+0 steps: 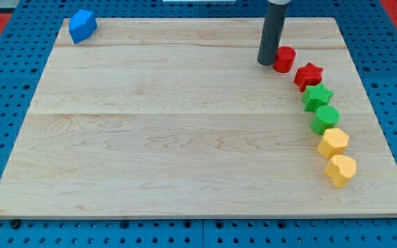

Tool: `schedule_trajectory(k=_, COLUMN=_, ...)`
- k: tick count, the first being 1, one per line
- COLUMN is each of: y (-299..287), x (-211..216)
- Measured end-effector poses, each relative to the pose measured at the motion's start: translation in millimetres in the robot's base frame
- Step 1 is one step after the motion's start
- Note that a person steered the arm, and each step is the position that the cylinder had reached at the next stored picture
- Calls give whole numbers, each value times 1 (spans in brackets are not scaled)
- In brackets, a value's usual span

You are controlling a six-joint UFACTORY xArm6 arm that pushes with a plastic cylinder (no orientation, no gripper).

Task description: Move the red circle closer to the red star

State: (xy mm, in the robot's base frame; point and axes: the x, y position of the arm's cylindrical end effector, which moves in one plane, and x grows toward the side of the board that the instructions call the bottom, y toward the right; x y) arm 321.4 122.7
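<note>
My tip (267,63) touches the left side of the upright red circle block (284,59), near the red star block (308,74); no claw shows.

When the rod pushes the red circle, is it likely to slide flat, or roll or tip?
The red circle looks squat and stands on a flat face, so it probably slides rather than tips. My tip sits against its left side; being round, it may veer off an off-centre push. The wooden board looks smooth.

Blue block (83,26) top-left; green star (317,96), green circle (326,118).
</note>
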Motion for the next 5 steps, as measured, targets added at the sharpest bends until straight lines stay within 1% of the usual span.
schedule_trajectory(k=3, y=0, x=-2)
schedule_trajectory(k=5, y=14, x=-2)
